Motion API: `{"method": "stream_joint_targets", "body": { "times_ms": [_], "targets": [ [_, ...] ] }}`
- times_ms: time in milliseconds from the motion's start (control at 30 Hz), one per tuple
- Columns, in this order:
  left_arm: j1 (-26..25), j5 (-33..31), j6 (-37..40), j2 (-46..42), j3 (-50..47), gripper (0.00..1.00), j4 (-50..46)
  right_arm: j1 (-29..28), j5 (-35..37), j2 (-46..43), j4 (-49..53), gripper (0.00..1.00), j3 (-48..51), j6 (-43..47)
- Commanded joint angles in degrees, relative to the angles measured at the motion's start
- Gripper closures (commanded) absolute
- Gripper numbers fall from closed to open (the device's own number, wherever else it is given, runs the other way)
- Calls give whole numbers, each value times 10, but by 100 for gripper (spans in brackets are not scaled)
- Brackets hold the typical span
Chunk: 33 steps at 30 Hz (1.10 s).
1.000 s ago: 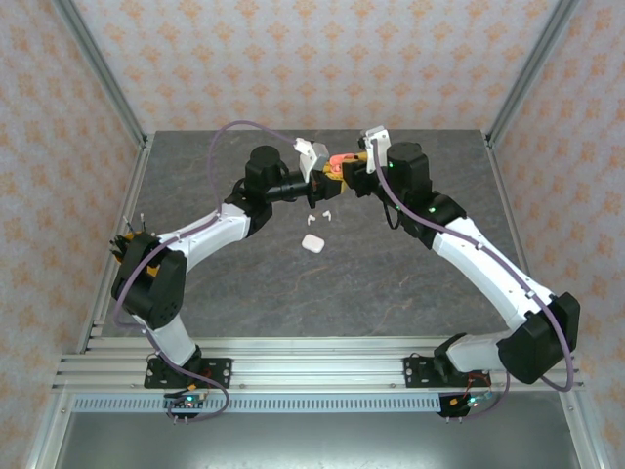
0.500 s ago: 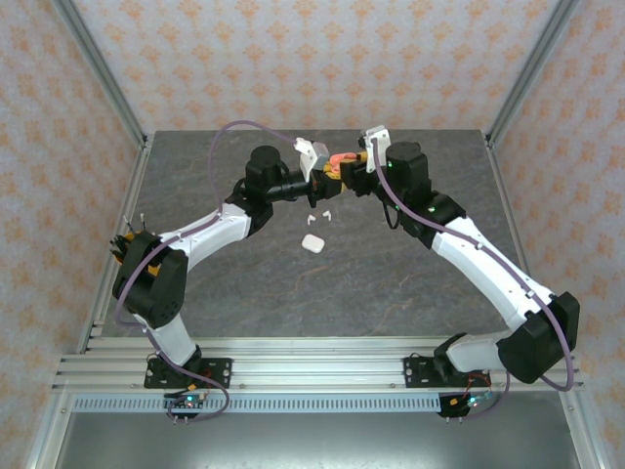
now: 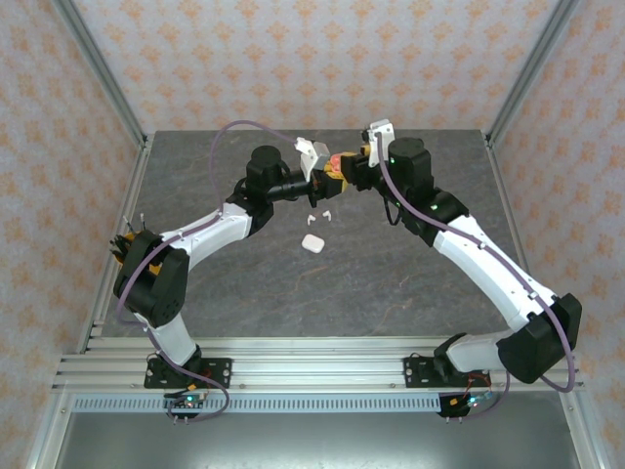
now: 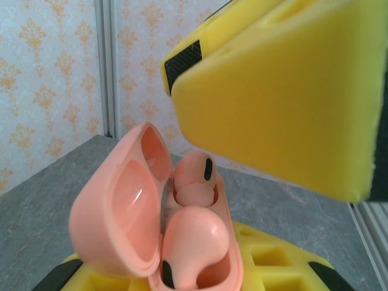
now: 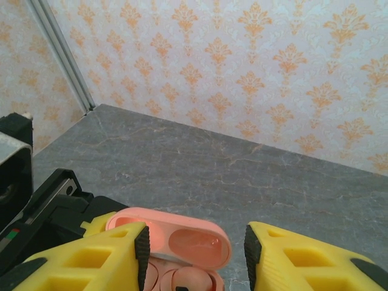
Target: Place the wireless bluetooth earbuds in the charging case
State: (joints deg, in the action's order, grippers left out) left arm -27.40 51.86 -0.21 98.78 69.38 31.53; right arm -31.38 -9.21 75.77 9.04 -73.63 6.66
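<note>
We are seeing the left fingers [image 4: 273, 91] clenching the open, pebble-smooth coral case [image 4: 115, 212]; two glossy coral earbuds [image 4: 195, 239] are sitting in its wells. The blocky yellow right fingers [image 5: 91, 257] are standing released, straddling the case above the grey marbled surface [image 5: 242, 163].

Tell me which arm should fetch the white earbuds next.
Right. The right claw stands open and empty by the coral case, which the left claw grips, both coral buds seated. The white earbuds lie on the table close by.
</note>
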Motion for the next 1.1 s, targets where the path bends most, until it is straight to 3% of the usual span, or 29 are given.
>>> {"method": "stream_joint_targets", "body": {
  "times_ms": [0,300,533,700,1067],
  "targets": [
    [-2,-3,-4,7,21,100,27,-3,15,1,-2,53,-22,-15],
    [-2,-3,-4,5,19,100,28,5,12,3,-3,52,-29,-48],
    [-2,7,8,-2,3,100,31,53,-3,-6,26,51,-65,-172],
    [-2,13,18,-11,-8,100,32,85,-38,34,137,51,-151,-214],
    [-4,36,45,-17,-3,100,-14,103,-134,245,409,60,-396,-194]
  ]
}}
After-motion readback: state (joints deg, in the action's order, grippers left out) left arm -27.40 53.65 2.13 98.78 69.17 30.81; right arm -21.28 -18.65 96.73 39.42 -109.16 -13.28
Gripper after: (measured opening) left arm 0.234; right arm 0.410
